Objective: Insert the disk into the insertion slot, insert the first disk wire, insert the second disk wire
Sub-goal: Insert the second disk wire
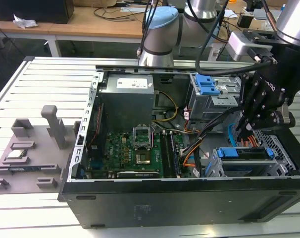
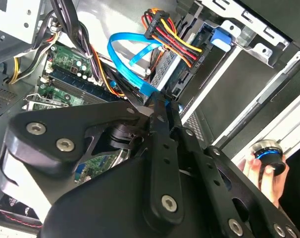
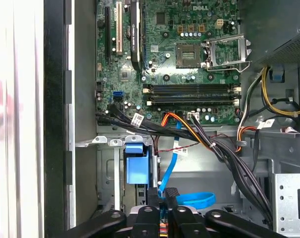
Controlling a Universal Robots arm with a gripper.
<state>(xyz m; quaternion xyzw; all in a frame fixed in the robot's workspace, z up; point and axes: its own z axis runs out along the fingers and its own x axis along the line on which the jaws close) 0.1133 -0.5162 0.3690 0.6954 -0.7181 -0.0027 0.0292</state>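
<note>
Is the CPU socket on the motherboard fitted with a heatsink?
No. The CPU socket sits bare on the motherboard, its metal retention frame swung open.

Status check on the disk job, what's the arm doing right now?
Gripper low in the case, fingers pinched on the flat blue cable. Disk seated in the insertion slot. Wire bundle crowds the disk's back.

We see the black gripper [image 2: 160,106] pinching a flat blue cable [image 2: 127,52] beside the disk [image 2: 182,69], where a multicoloured wire bundle [image 2: 172,37] is plugged in.
</note>
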